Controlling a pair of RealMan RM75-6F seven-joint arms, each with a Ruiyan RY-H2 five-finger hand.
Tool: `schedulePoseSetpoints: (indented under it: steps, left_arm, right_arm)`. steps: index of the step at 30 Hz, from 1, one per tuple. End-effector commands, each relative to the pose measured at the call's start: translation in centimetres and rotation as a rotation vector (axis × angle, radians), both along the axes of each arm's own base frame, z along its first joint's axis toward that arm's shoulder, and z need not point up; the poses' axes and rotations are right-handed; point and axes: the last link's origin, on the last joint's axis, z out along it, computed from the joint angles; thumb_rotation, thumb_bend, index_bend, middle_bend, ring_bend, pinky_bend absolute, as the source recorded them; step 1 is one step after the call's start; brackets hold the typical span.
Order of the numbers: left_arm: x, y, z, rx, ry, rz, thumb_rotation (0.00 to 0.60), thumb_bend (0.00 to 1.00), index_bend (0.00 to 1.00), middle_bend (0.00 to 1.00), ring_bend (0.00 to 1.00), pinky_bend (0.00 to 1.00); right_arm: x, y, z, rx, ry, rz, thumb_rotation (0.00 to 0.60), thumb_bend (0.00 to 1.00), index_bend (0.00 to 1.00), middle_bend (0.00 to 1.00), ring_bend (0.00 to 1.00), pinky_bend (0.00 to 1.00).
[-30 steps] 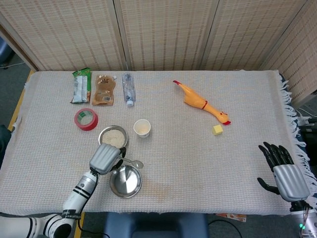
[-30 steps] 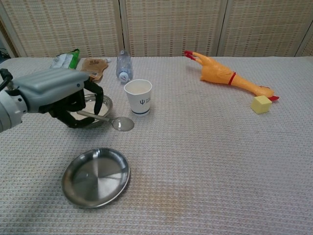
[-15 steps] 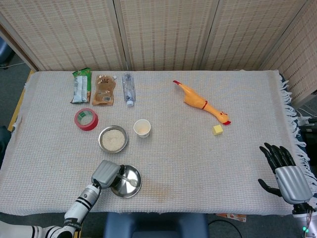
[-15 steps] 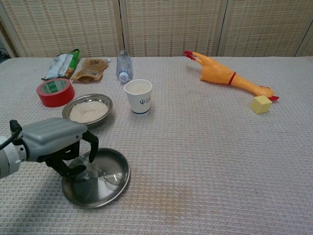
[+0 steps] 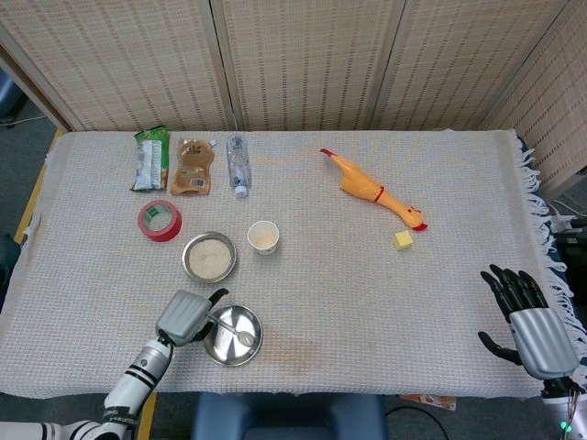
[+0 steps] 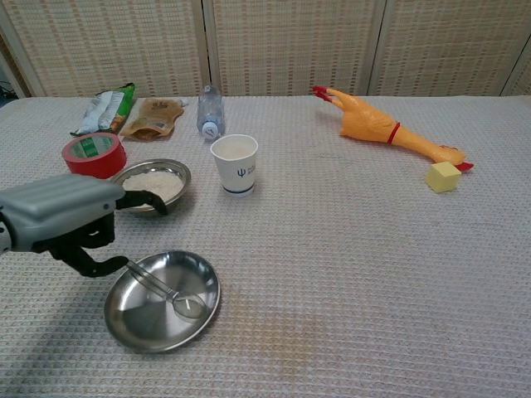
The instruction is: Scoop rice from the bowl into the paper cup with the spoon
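A steel bowl of rice [image 5: 209, 257] [image 6: 151, 184] stands left of the white paper cup [image 5: 263, 236] [image 6: 234, 163], which holds some rice. In front of them lies an empty steel plate [image 5: 225, 350] [image 6: 137, 323], and the metal spoon [image 5: 235, 331] [image 6: 163, 287] rests in it with its scoop toward the plate's middle. My left hand [image 5: 183, 316] [image 6: 62, 217] hovers at the plate's left edge, fingers apart, with the spoon's handle end just by the thumb. My right hand [image 5: 527, 316] hangs over the table's front right corner, fingers spread and empty.
A red tape roll [image 5: 160, 220] lies left of the rice bowl. Two snack packets [image 5: 171, 163] and a small bottle [image 5: 238, 165] line the far left. A rubber chicken [image 5: 376, 192] and a yellow cube [image 5: 403, 239] sit to the right.
My left hand carried the spoon from beside the rice bowl down to the empty plate, laid it there, then opened and drew a little left. The right hand stayed put.
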Motion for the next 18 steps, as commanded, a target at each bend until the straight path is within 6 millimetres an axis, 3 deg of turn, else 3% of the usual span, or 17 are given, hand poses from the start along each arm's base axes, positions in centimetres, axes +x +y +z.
schedulePoseSetpoints:
  steps: [1,2,3,6,8,11,18]
  left_arm:
    - [-3.0,-1.9,5.8,0.013,-0.198,0.107,0.6,0.39,0.04,0.65,0.58,0.73]
    - [-4.1,-2.4,6.9,0.024,-0.228,0.136,0.6,0.39,0.01,0.44,0.38,0.56]
    - [-5.7,-3.2,8.5,0.059,-0.272,0.172,0.6,0.39,0.0,0.31,0.25,0.44]
    - [-9.5,-5.6,11.8,0.206,-0.4,0.234,0.6,0.39,0.0,0.13,0.05,0.21]
    - [-11.3,-6.7,13.0,0.287,-0.498,0.246,0.6,0.39,0.0,0.1,0.01,0.13]
    - [-13.5,-7.5,14.4,0.304,-0.489,0.217,0.6,0.39,0.01,0.07,0.0,0.08]
    - [-13.9,-7.7,15.5,0.387,-0.455,0.144,0.6,0.39,0.0,0.02,0.0,0.07]
  right_arm:
    - [-0.1,0.0,0.1,-0.007,0.003,-0.004,0.6,0.14,0.0,0.0,0.0,0.0]
    - [-0.1,0.0,0.1,-0.007,0.006,-0.006,0.6,0.14,0.0,0.0,0.0,0.0]
    - [-0.2,0.0,0.0,-0.007,0.01,-0.011,0.6,0.14,0.0,0.0,0.0,0.0]
    - [-0.4,-0.1,-0.2,-0.006,0.033,-0.034,0.6,0.14,0.0,0.0,0.0,0.0]
    - [-0.5,-0.2,-0.4,-0.008,0.049,-0.046,0.6,0.14,0.0,0.0,0.0,0.0]
    - [-0.5,-0.5,-0.8,-0.002,0.059,-0.047,0.6,0.14,0.0,0.0,0.0,0.0]
    - [-0.3,-0.2,-1.1,0.003,0.07,-0.044,0.6,0.14,0.0,0.0,0.0,0.0]
